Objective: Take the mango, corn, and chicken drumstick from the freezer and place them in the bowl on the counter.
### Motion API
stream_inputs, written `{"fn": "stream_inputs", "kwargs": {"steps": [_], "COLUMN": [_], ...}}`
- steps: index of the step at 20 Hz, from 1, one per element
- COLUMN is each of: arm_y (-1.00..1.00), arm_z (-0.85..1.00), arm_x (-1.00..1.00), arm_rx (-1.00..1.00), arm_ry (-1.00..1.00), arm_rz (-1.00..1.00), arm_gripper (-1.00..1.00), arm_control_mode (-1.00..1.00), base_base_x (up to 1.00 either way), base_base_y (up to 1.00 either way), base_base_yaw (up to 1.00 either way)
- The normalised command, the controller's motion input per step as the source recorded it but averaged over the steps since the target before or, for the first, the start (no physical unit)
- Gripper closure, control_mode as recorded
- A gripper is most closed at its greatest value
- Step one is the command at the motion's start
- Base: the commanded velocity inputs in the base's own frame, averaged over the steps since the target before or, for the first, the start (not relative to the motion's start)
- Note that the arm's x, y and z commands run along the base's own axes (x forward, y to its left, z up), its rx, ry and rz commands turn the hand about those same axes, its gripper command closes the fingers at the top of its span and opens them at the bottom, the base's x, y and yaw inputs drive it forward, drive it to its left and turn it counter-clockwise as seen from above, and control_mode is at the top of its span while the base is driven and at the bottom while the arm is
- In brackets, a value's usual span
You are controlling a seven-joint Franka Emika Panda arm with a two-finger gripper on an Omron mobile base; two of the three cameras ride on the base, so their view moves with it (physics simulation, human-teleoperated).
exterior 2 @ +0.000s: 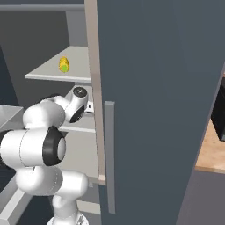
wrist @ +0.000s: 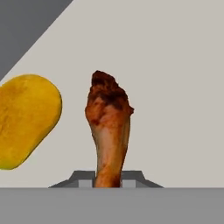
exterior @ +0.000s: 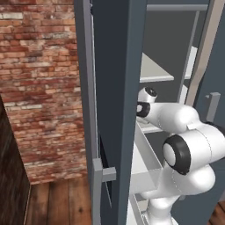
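Chicken drumstick (wrist: 108, 131) sits clamped by its narrow end between the jaws.

1. The freezer (exterior: 114, 88) door edges flank the arm on both sides, leaving a narrow way in
2. The mango (wrist: 24, 120) lies just beside the chicken drumstick (wrist: 108, 127), apart from it
3. Bare shelf (wrist: 175, 87) on the drumstick's other side
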Motion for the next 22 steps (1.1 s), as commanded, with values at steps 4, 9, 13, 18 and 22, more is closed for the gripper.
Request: {"fn": "stream_inputs", "kwargs": {"steps": [4, 9, 13, 18, 22], "arm_y": [-0.06, -0.18, -0.26, -0.16, -0.06], "arm_z": [-0.06, 0.07, 0.29, 0.38, 0.36], "arm_x": [-0.53, -0.68, -0.69, -0.64, -0.53], "arm_rx": [0.00, 0.00, 0.00, 0.00, -0.01], "arm_ry": [-0.07, 0.00, 0.05, 0.10, 0.05], "arm_rz": [-0.01, -0.04, -0.07, -0.09, -0.09], "arm_gripper": [1.00, 1.00, 1.00, 1.00, 1.00], "arm_control_mode": [-1.00, -1.00, -1.00, -1.00, -1.00], "base_base_x": [0.00, 0.00, 0.00, 0.00, 0.00], "base_base_y": [0.00, 0.00, 0.00, 0.00, 0.00], "base_base_yaw": [0.00, 0.00, 0.00, 0.00, 0.00]}}
